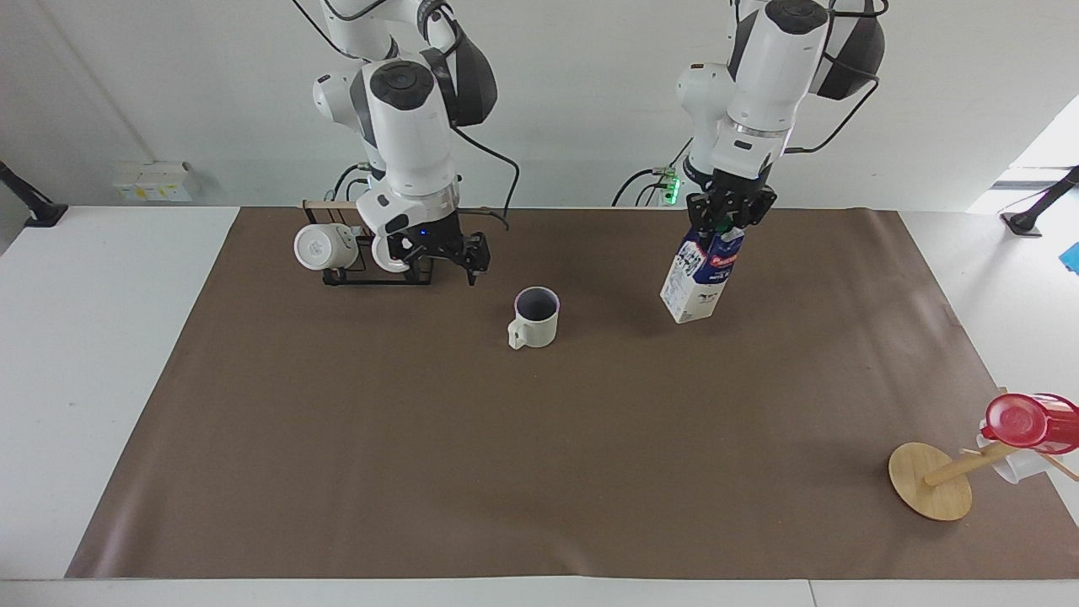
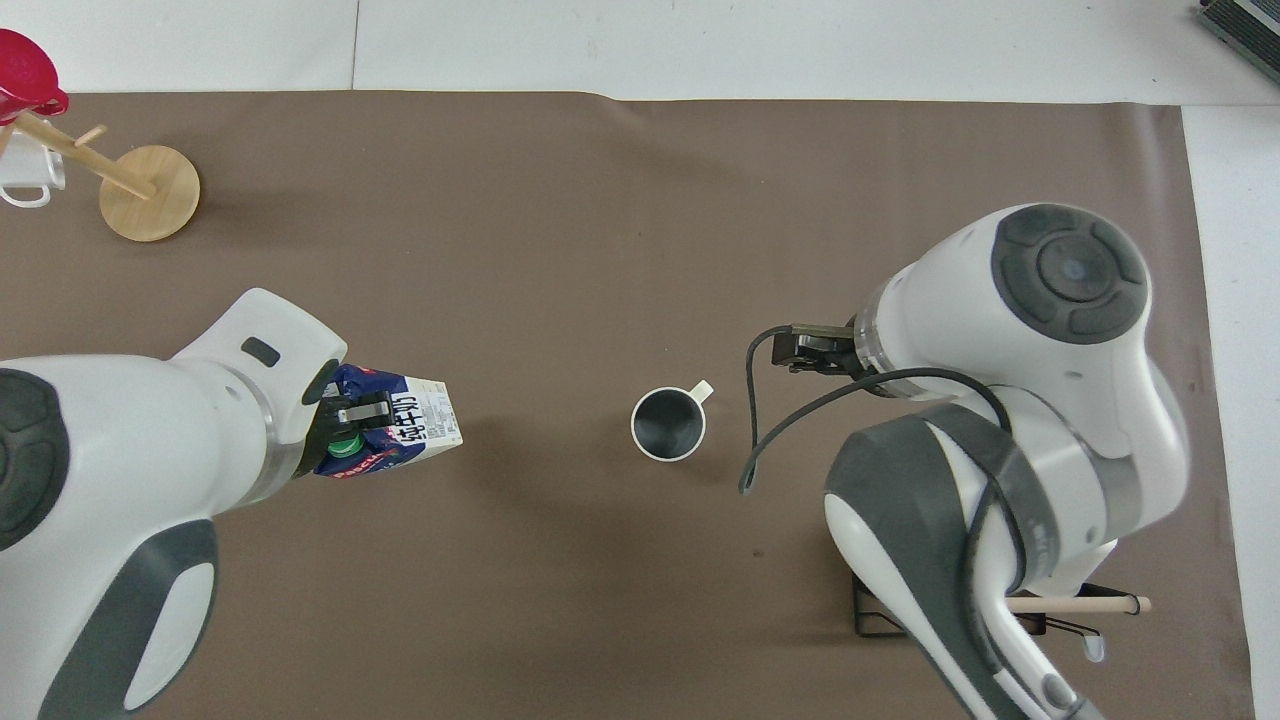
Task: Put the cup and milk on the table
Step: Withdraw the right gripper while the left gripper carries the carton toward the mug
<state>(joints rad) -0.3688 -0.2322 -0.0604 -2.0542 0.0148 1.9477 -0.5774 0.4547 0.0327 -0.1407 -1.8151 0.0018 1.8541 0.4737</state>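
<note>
A cream-white mug [image 2: 668, 424] with a dark inside stands upright on the brown-papered worktop [image 2: 640, 230], clear of both arms. The left gripper [image 2: 352, 425] grips the top of a tilted milk carton [image 2: 400, 436] beside the mug, toward the left arm's end.

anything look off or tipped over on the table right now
Only the milk: it hangs tilted in the left gripper, its base well off the brown paper. The cup stands upright, and nothing is spilled.

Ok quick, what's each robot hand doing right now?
Left hand: closed on the milk, carrying it.
Right hand: open, holding nothing, away from the cup.
</note>
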